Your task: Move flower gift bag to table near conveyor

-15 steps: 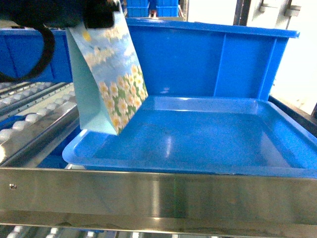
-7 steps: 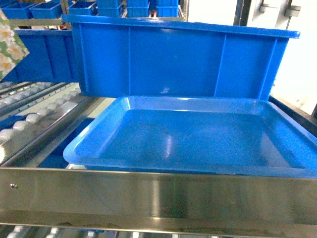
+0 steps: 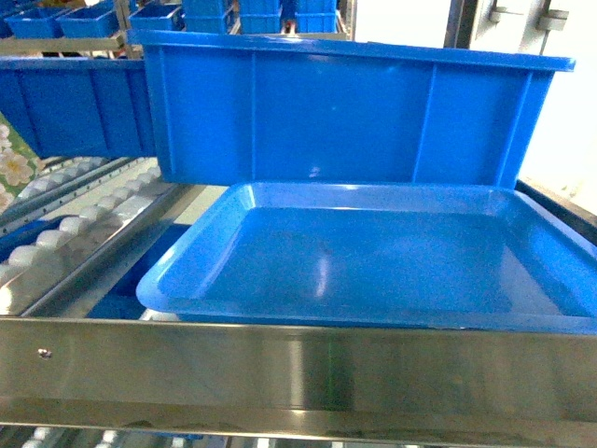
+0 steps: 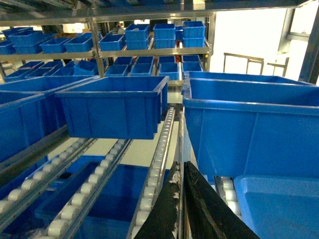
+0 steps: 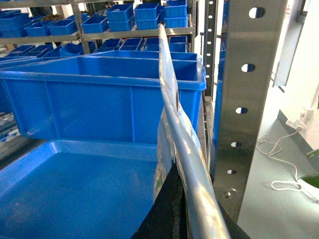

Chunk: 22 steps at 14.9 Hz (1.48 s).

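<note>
Earlier the bag [image 3: 11, 163] swung left off the tray [image 3: 187, 280], now at frame edge. Left hand [image 4: 180, 199] looks pressed together; right hand [image 5: 174, 209] pinching the flower gift bag

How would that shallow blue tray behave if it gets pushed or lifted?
The tray looks like thin glossy plastic, so probably light and slick. It is empty and sits beside rollers, so a push would likely slide it easily.

You find no legible text, label, brand, number or sign in any view. The blue bins [image 3: 336, 112], the blue tray [image 3: 373, 261] and the conveyor [image 3: 84, 224] frame beside it carry no readable markings.
</note>
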Motion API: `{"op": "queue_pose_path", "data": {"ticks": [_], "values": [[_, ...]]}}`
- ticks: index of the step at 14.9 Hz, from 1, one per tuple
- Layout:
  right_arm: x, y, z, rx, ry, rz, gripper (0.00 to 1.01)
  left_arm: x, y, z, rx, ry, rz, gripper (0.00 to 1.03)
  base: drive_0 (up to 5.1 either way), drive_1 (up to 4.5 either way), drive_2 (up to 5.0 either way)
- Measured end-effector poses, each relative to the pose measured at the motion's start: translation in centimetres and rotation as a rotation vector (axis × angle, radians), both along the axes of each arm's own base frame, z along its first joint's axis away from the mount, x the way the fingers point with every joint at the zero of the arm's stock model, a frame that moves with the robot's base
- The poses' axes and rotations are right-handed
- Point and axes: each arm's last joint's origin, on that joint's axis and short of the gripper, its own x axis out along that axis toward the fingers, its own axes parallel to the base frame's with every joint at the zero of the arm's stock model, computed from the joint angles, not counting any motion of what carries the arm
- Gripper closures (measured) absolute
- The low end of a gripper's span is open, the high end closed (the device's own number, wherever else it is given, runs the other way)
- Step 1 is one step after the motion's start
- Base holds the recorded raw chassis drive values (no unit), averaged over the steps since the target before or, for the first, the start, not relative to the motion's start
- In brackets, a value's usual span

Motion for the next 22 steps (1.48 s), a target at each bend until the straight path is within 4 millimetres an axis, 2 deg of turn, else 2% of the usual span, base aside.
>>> {"op": "queue_pose_path", "data": {"ticks": [22], "values": [[0.00, 0.03, -0.03, 0.000, 0.002, 0.006, 0.99, -0.03, 0.07, -0.01, -0.003, 0.002, 0.010, 1.00, 0.0, 0.00, 0.0]]}}
